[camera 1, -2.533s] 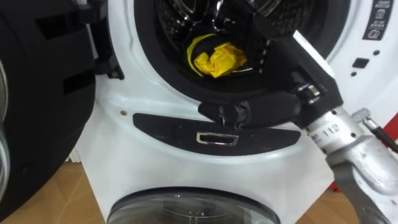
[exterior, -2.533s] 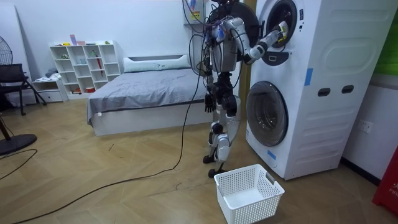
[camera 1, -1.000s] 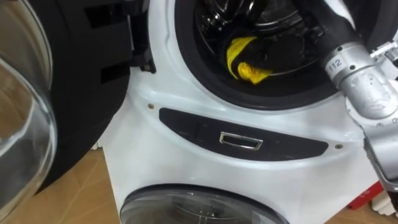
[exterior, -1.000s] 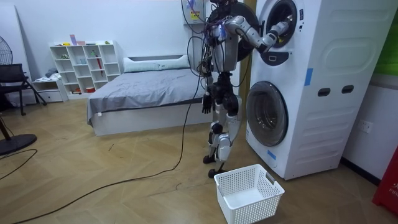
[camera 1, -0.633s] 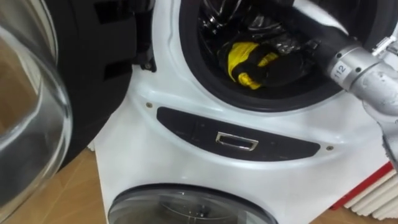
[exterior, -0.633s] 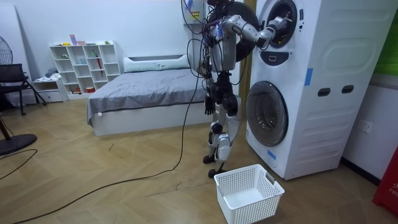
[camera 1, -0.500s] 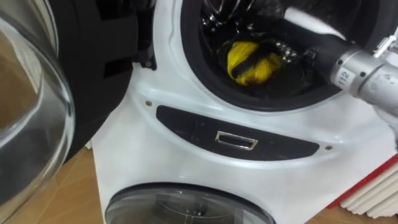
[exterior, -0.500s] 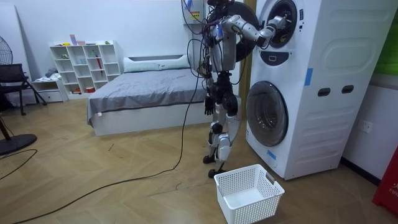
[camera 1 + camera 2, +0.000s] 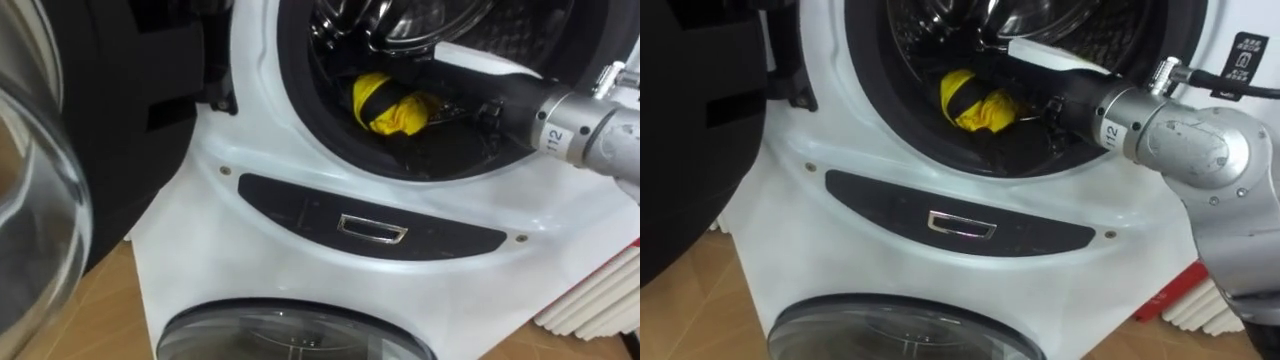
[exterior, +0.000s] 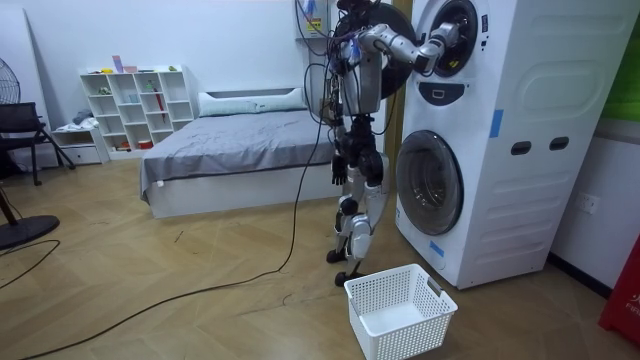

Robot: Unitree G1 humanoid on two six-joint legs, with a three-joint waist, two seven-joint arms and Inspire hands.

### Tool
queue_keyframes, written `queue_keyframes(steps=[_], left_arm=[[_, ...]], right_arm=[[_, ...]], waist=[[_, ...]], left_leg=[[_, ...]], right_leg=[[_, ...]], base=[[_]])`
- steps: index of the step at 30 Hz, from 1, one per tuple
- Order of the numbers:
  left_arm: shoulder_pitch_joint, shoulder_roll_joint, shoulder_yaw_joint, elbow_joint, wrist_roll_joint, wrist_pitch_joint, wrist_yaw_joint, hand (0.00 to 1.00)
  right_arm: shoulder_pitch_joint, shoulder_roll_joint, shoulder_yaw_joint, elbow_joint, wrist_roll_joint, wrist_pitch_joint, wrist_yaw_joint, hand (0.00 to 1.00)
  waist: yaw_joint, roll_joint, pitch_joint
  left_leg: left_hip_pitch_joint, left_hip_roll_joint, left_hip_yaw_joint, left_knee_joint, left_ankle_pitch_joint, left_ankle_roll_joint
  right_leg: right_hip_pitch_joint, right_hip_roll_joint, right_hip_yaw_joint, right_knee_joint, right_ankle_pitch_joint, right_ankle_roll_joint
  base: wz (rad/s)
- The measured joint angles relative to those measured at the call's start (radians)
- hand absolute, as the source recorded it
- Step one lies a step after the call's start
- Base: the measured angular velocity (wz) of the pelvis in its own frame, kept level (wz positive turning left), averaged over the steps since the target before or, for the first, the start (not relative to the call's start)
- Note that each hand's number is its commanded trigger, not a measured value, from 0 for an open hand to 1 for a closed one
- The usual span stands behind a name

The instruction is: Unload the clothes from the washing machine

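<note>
the robot stands facing the tall white washing machine (image 10: 500, 150), close against its front, with its right arm raised into the upper drum; a bed sits well behind it, away from the washing machine

the upper door (image 9: 70, 150) of the washing machine is swung fully open to the left of the drum mouth, dark with a glass bulge; below the drum mouth is a second round door (image 9: 290, 338), closed

on the floor in front of the washing machine, near the robot's feet, stands a white basket (image 10: 400, 312) with nothing in it

between the two doors a dark curved panel (image 9: 300, 208) carries a small chrome handle (image 9: 372, 229)

the right hand (image 9: 442, 108) is inside the upper drum, low and near the front lip; a dark band that is part of the cloth lies across the yellow, and the hand is still open, not closed around it. the cloth is a small bunched lump, resting in the bottom of the drum rather than lifted clear of the washing machine

the left hand (image 10: 340, 168) hangs at the robot's side, away from the washing machine

judging by this, the reach is done but not the grasp; what is left is to close the hand on the cloth, draw it out past the drum lip and get it down to the basket, which has received nothing yet
</note>
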Motion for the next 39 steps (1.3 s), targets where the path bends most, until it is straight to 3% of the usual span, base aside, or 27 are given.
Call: queue_keyframes(steps=[1,2,3,4,14,20,25,35,39], left_arm=[[0.0,0.001,0.0,0.0,0.0,0.0,-0.001,0.0],[0.001,0.002,0.0,0.0,0.0,0.0,-0.001,0.0],[0.001,0.003,0.0,0.0,-0.001,0.0,-0.001,0.0],[0.001,0.005,0.0,0.002,-0.001,-0.001,-0.003,0.0],[-0.002,0.027,-0.003,0.022,-0.004,-0.026,-0.001,0.0],[-0.003,0.031,-0.02,0.029,-0.006,-0.032,0.004,0.0],[-0.003,0.033,-0.04,0.04,-0.023,-0.049,0.005,0.0],[-0.009,0.025,-0.038,0.042,-0.022,-0.054,0.007,0.0],[-0.007,0.025,-0.037,0.049,-0.021,-0.061,0.007,0.0]], right_arm=[[0.0,-0.001,0.0,-0.006,-0.018,0.001,0.008,0.17],[0.0,-0.001,0.0,-0.009,-0.025,0.001,0.012,0.57],[0.0,-0.001,0.001,-0.014,-0.037,0.001,0.018,0.73],[0.0,-0.002,0.004,-0.018,-0.041,0.001,0.021,1.0],[-0.043,-0.022,0.004,-0.039,-0.062,-0.002,0.003,1.0],[-0.046,-0.023,0.006,-0.04,-0.059,-0.017,0.003,1.0],[-0.046,-0.023,0.008,-0.076,-0.049,-0.036,0.002,1.0],[-0.044,-0.034,0.017,-0.167,-0.055,-0.038,-0.002,1.0],[-0.021,-0.034,0.017,-0.228,-0.054,-0.039,-0.013,1.0]], waist=[[0.001,-0.001,0.0001],[0.002,-0.002,0.0002],[0.003,-0.004,0.0001],[0.003,-0.007,-0.0013],[-0.005,-0.031,0.0],[0.0,-0.028,0.0021],[-0.003,-0.019,0.0091],[-0.002,-0.016,0.0066],[-0.003,0.001,0.0004]], left_leg=[[0.0,0.0,0.0,0.0,0.0,0.0],[-0.001,0.0,0.0,0.0,0.0,0.0],[-0.001,0.0,-0.001,0.0,0.0,0.0],[-0.001,0.0,-0.001,0.0,0.0,0.0],[0.004,-0.001,-0.018,0.001,0.0,0.0],[0.007,-0.002,-0.021,0.001,0.0,0.0],[0.004,-0.001,-0.017,-0.001,0.0,0.001],[-0.002,0.0,-0.001,0.0,0.0,0.001],[0.001,0.0,0.012,0.003,0.0,0.001]], right_leg=[[0.0,0.0,-0.001,0.0,0.0,0.0],[0.0,0.0,-0.001,0.0,0.0,0.0],[0.0,0.0,-0.001,0.0,0.0,0.0],[0.0,0.0,-0.003,0.0,0.0,0.0],[0.013,-0.001,-0.021,-0.002,0.0,0.0],[0.014,-0.002,-0.021,-0.002,0.0,0.0],[0.012,0.0,-0.011,-0.002,0.0,0.0],[-0.007,0.001,0.018,-0.001,0.0,0.0],[-0.006,0.0,0.024,-0.001,0.0,0.001]], base=[[0.0],[0.0],[0.0],[0.0],[0.05],[0.02],[-0.04],[-0.05],[-0.09]])
